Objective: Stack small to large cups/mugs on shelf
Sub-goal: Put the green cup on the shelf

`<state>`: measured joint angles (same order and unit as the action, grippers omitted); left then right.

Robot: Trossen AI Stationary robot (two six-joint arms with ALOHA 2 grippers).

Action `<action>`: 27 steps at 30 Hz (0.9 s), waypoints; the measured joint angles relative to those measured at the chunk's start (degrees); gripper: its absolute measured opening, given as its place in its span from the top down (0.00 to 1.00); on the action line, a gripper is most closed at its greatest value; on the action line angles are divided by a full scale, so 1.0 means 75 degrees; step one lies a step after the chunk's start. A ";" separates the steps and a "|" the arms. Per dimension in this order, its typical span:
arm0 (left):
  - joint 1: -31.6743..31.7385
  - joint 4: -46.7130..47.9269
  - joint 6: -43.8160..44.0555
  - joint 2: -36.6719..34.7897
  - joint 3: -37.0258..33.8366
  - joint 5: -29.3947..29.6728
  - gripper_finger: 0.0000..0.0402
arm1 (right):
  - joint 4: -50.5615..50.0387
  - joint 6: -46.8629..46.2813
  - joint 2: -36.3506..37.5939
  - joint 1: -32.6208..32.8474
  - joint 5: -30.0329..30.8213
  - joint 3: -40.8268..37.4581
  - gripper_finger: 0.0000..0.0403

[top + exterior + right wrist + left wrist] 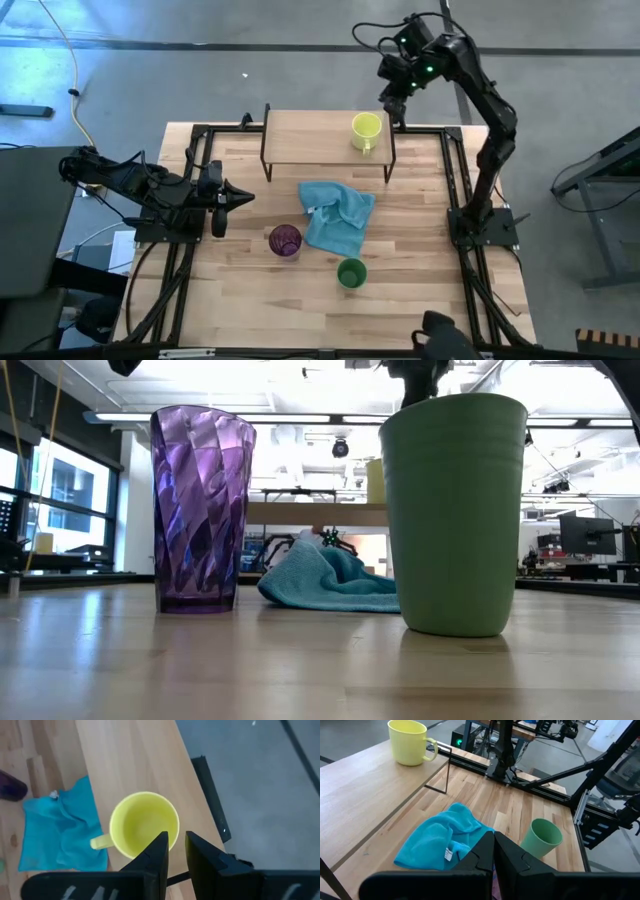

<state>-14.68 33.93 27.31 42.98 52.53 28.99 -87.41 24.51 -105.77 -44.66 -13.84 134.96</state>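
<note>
Cloth (337,220) lies between shelf (310,135) and both floor cups; your right gripper (173,851) stands narrowly parted above yellow mug (366,129), apparently not touching.

Seen from table height, the green cup (455,510) hides most of the yellow mug (375,480) and one end of the blue cloth (325,575); in the right wrist view, the purple tumbler (11,786) is cut off at the frame's edge.
</note>
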 joint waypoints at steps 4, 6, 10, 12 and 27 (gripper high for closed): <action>0.0003 0.0000 0.0000 0.0000 0.0000 0.0000 1.00 | 0.0148 0.0028 0.0286 0.0003 -0.0116 0.0000 0.86; 0.0002 -0.0002 0.0000 0.0000 0.0001 0.0000 1.00 | 0.0186 0.0083 0.0445 0.0003 -0.0279 0.0000 0.86; 0.0003 -0.0003 0.0000 0.0000 0.0000 0.0003 1.00 | 0.0262 0.0140 0.0756 0.0003 -0.0646 0.0000 0.86; 0.0001 -0.0003 0.0001 0.0002 0.0000 0.0011 1.00 | 0.0293 0.0139 0.0903 0.0003 -0.0872 0.0000 0.86; 0.0003 -0.0547 -0.0268 0.0158 0.0000 0.0080 1.00 | 0.0669 -0.0032 0.1773 0.0135 -0.3466 0.0000 0.88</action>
<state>-14.66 29.83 25.30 44.16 52.53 29.59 -82.39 24.27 -92.48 -43.65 -39.83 134.96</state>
